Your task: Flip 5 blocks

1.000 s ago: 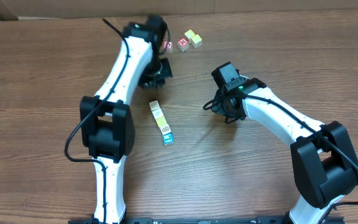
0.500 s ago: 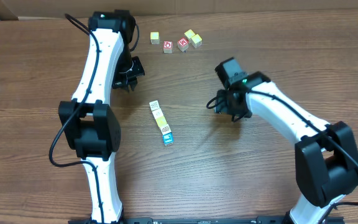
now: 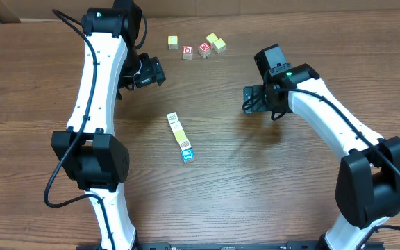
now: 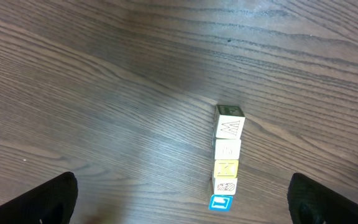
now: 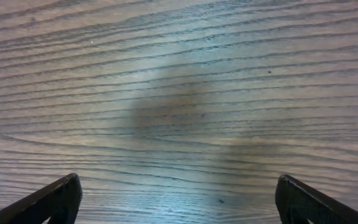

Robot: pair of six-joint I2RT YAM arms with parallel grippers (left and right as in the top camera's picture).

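Five blocks (image 4: 227, 158) lie touching in one row on the desk (image 3: 255, 180). Left gripper (image 4: 184, 198) spread wide, empty. Right gripper (image 5: 178, 198) likewise, over bare wood.

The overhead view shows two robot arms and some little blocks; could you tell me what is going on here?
Nothing is being held right now. Both the left gripper and the right gripper are open and hover above bare wood of the table. A row of five blocks lies end to end near the middle, between the arms, touched by neither. More loose cubes, two red-faced, sit near the far edge.
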